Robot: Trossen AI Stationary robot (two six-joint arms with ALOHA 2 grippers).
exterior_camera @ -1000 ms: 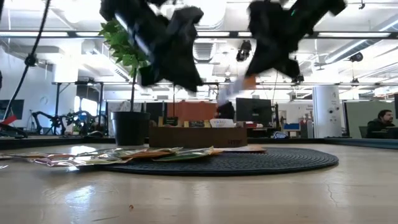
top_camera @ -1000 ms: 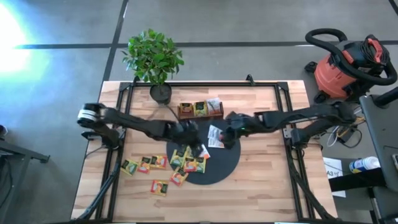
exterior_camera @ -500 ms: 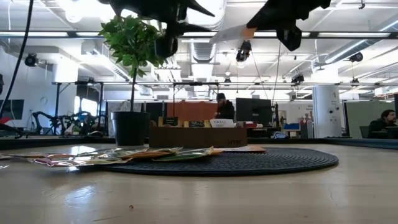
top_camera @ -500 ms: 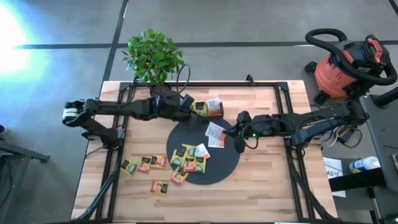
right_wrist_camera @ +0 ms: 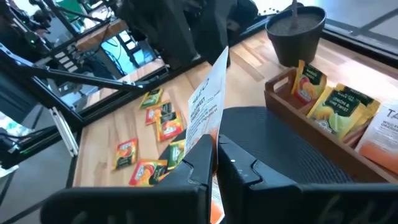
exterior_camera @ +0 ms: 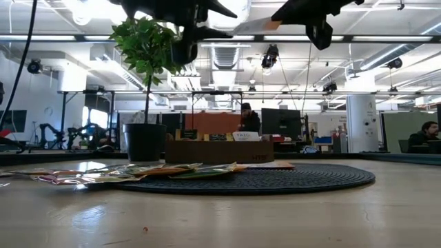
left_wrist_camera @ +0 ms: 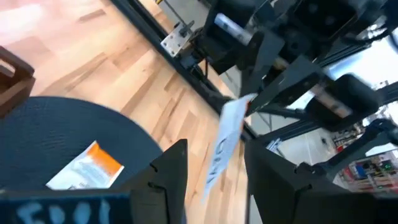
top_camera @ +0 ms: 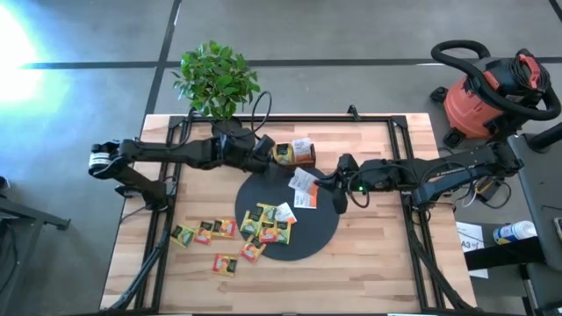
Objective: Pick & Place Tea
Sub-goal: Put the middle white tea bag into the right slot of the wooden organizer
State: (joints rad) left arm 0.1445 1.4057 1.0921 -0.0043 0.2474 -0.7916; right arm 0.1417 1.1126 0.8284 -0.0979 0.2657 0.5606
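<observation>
While my right jaws (top_camera: 321,182) hang clamped tight on a white-with-orange sachet (right_wrist_camera: 206,112), lifted clear above the black disc (top_camera: 323,230), my left jaws (top_camera: 268,151) stand parted and empty over the left end of the wooden tray (top_camera: 307,161) at the far side of the worktop (top_camera: 369,254). That tray holds several sachets upright in its compartments, yellow-green ones on the left and a white-with-orange one toward the right. Another white-with-orange sachet (top_camera: 304,195) lies flat on the far part of the disc, just below and beside my right jaws. A cluster of green, yellow and orange-red sachets (top_camera: 268,223) sits on the near left part of the disc, and more of them (top_camera: 204,232) spread off its left edge onto the bare wood, with one (top_camera: 225,263) nearest of all. A potted plant (top_camera: 217,83) stands at the far left edge, just beyond my left arm.
</observation>
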